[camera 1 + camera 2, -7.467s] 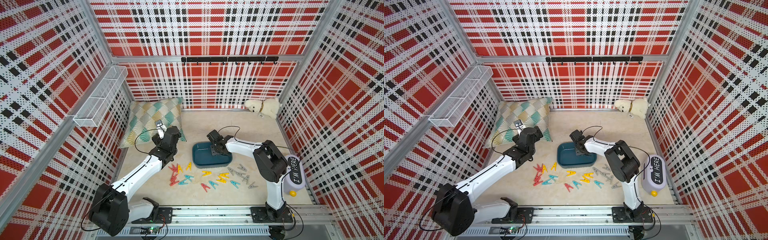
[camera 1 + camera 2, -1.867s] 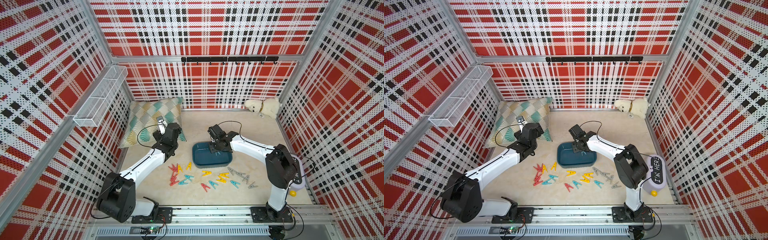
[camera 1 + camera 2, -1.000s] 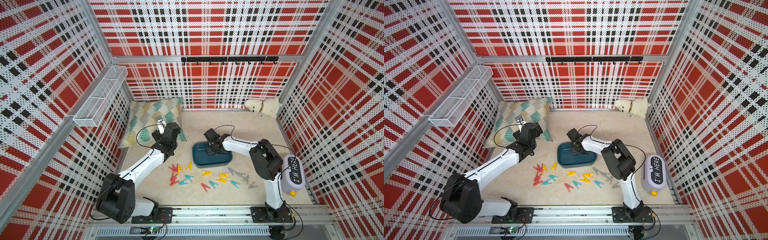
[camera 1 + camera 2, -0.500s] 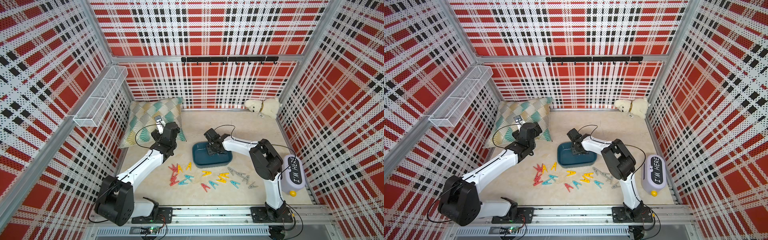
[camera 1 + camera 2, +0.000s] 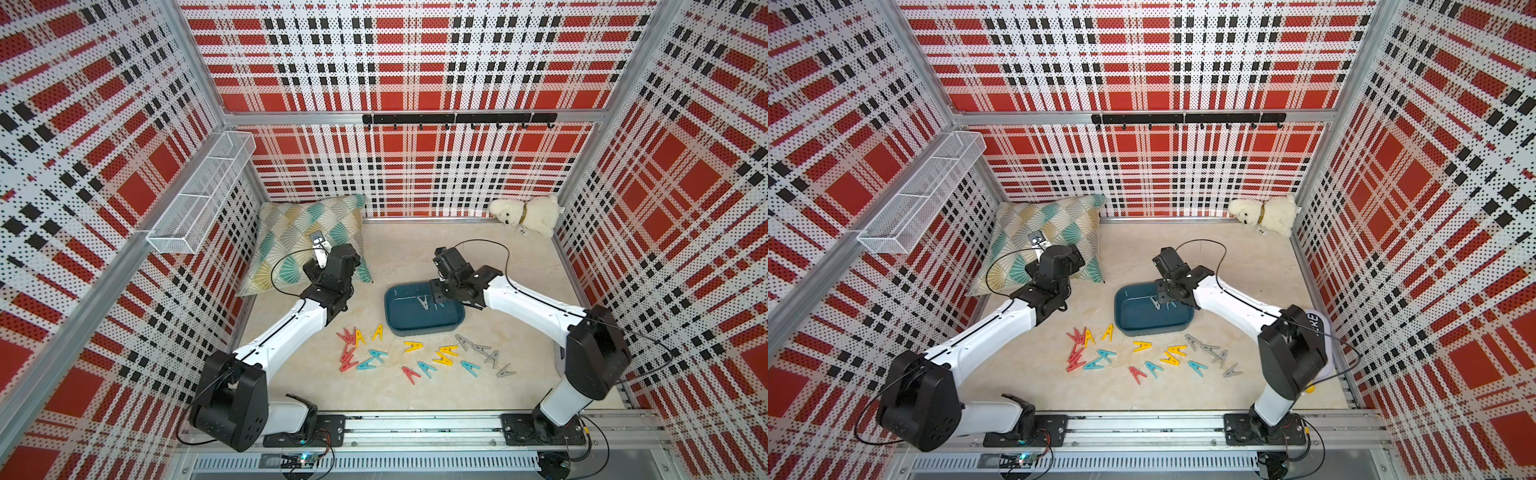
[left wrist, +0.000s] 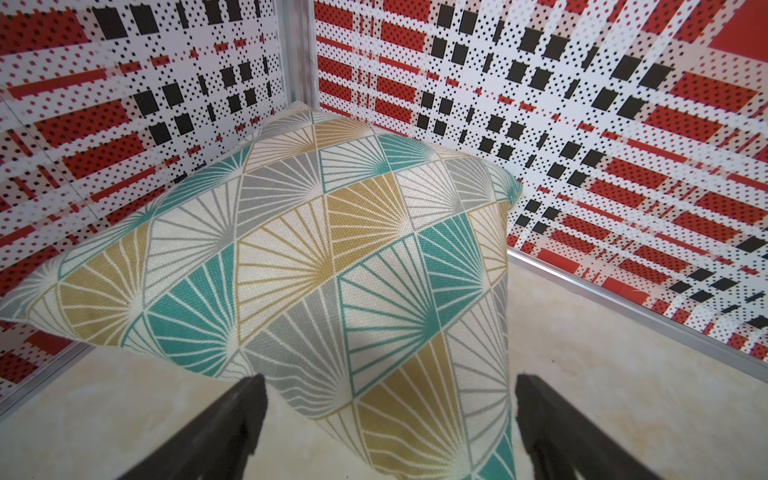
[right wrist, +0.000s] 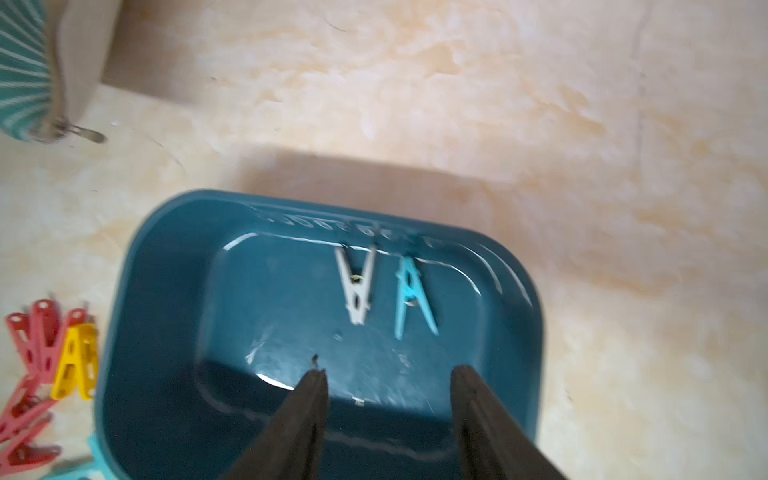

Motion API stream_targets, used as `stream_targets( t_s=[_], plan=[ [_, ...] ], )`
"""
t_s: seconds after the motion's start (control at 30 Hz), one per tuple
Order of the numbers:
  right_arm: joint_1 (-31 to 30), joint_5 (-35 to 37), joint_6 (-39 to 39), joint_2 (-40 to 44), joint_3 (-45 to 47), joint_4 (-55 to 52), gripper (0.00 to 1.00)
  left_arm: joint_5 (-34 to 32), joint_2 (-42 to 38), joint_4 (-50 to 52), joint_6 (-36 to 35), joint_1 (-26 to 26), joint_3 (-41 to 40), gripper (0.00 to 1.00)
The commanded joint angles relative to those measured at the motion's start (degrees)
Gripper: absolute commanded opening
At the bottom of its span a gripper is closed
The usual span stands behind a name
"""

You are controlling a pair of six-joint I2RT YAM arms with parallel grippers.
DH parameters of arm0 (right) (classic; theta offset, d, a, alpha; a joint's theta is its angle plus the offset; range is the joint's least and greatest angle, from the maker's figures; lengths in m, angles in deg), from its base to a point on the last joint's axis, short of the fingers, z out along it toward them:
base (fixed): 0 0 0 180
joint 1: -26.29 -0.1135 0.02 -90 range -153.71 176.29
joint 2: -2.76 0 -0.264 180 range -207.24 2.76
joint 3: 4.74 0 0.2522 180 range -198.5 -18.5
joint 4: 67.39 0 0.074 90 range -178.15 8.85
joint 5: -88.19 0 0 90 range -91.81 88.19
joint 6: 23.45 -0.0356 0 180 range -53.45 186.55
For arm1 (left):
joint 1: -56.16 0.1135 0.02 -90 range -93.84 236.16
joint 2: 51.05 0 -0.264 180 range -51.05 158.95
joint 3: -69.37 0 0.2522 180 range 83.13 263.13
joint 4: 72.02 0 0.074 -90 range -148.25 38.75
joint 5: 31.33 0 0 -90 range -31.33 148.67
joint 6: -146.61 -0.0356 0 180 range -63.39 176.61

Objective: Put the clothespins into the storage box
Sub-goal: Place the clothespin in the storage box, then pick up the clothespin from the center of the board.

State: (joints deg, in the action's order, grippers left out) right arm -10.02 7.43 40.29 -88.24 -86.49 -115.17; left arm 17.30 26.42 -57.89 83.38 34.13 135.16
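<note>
The dark teal storage box [image 5: 424, 331] [image 5: 1152, 328] stands mid-floor. Two clothespins lie side by side in it against its far wall, a grey one [image 7: 356, 286] [image 5: 424, 302] and a light blue one [image 7: 411, 291]. Several more clothespins [image 5: 415, 357] [image 5: 1142, 357] in red, yellow, teal and grey lie scattered on the floor in front of the box. My right gripper [image 7: 388, 374] [image 5: 436, 297] hangs open and empty over the box's right end. My left gripper [image 6: 388, 378] is wide open and empty, a little above the cushion's corner.
A patterned cushion [image 5: 307, 241] [image 6: 332, 249] leans in the back left corner. A white plush dog [image 5: 525, 214] sits at the back right. A white wire basket [image 5: 199, 195] hangs on the left wall, and a hook rail [image 5: 457, 118] on the back wall. A white capsule-shaped object [image 5: 1318, 328] lies behind the right arm.
The right gripper's jaws have spread wider over the box, and the right arm's elbow has swung out to the right. The left arm has barely moved.
</note>
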Motion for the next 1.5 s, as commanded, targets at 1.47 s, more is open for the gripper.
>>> stream_targets(
  t_s=[1.47],
  plan=[
    [-2.01, -3.72, -2.57, 6.72, 25.95, 3.84, 0.54, 1.08, -0.30, -2.56, -0.15, 1.63, 0.97, 0.99]
  ],
)
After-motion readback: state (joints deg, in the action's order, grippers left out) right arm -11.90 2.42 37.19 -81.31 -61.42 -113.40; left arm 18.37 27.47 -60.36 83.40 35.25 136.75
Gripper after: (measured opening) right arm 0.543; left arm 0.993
